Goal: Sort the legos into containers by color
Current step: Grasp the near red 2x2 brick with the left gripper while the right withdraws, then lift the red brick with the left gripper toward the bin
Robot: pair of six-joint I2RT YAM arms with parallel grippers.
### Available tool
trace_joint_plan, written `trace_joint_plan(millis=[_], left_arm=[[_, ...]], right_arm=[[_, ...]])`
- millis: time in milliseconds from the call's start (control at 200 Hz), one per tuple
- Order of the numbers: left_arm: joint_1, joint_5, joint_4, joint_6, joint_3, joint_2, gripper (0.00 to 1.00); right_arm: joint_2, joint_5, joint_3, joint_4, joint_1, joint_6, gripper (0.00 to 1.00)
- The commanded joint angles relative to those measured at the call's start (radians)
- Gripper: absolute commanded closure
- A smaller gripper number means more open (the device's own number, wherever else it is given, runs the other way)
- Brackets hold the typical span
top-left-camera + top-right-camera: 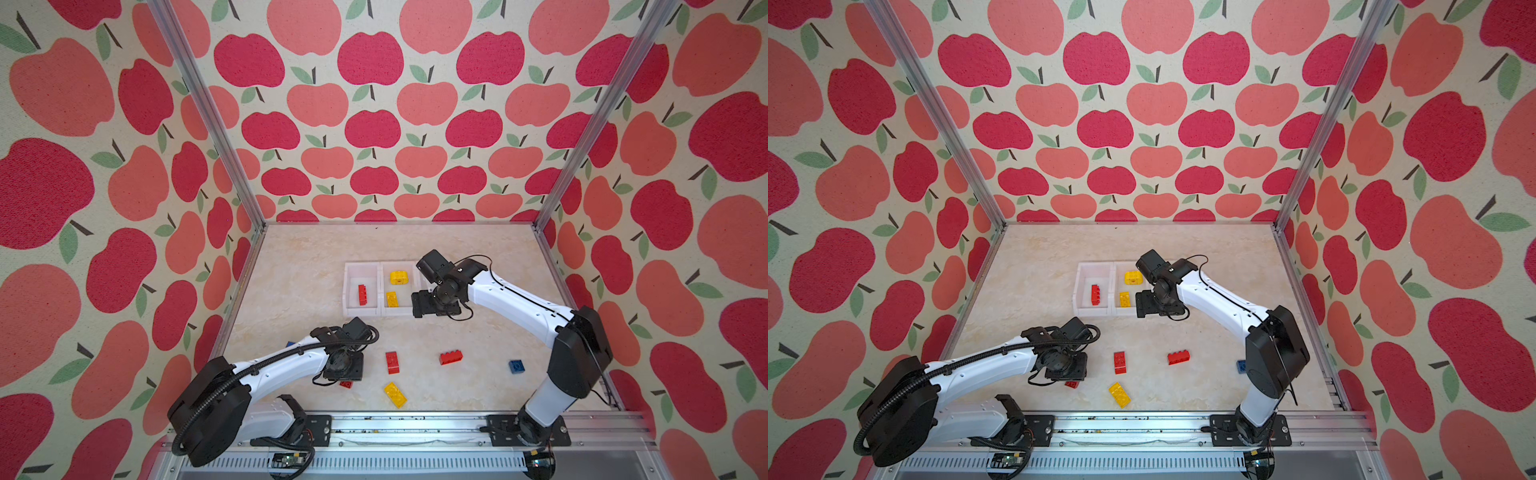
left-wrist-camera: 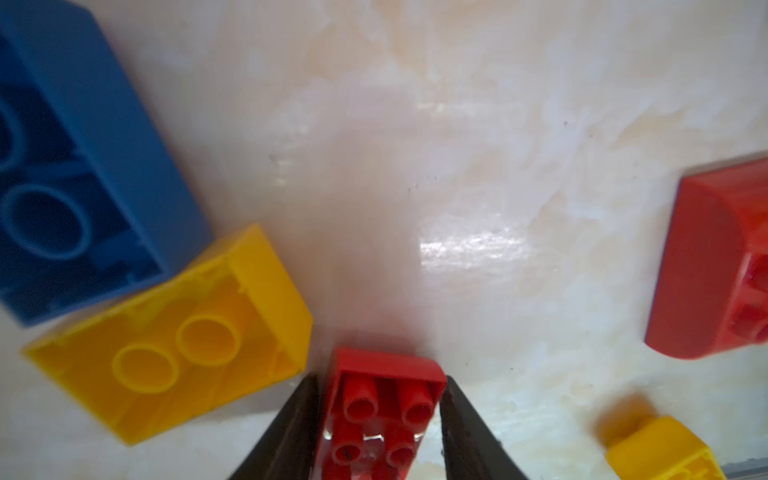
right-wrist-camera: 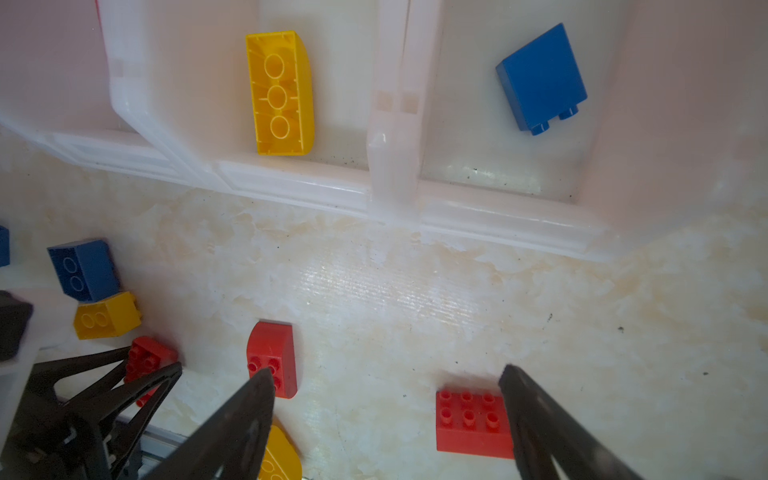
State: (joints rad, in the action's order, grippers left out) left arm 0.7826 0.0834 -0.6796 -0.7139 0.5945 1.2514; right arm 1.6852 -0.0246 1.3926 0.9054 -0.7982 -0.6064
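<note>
Handling: small red studded plastic brick [image 2: 386,399], counter [image 1: 316,249] seven o'clock, light, rigid, slick; we judge flat sides best. Left tool [image 2: 381,378] clamps it; right tool [image 3: 386,370] apart.

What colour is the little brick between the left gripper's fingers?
Red. The brick shows best in the left wrist view, right inside the left gripper.

Legos [image 1: 392,362] scattered, few in containers [image 1: 352,277]

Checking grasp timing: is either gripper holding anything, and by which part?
The left gripper pinches the small red brick by its two opposite side walls, with the brick resting on the table. The right gripper is open and empty.
</note>
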Motion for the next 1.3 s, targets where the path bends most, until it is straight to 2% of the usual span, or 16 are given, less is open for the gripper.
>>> trace_joint_plan(millis=[0, 295, 660, 966, 1076, 1296], left_arm=[[0.012, 0.003, -0.001, -0.015, 0.009, 0.019, 0.56], [0.031, -0.02, -0.044, -0.033, 0.051, -0.008, 0.76], [0.022, -0.131, -0.144, 0.004, 0.208, -0.106, 0.79], [-0.166, -0.106, -0.093, 0.169, 0.4, -0.019, 0.79], [-0.244, -0.084, -0.062, 0.239, 0.485, 0.064, 0.79], [-0.343, -0.063, -0.014, 0.34, 0.605, 0.239, 0.79]], right_arm=[[-0.047, -0.005, -0.027, -0.007, 0.005, -0.025, 0.12], [-0.095, -0.006, -0.086, -0.028, 0.017, -0.038, 0.12], [-0.149, -0.011, -0.136, -0.051, 0.03, -0.058, 0.12], [-0.17, -0.013, -0.143, -0.074, 0.03, -0.078, 0.12], [-0.173, -0.016, -0.141, -0.077, 0.03, -0.083, 0.12], [-0.186, -0.029, -0.135, -0.074, 0.03, -0.091, 0.12]])
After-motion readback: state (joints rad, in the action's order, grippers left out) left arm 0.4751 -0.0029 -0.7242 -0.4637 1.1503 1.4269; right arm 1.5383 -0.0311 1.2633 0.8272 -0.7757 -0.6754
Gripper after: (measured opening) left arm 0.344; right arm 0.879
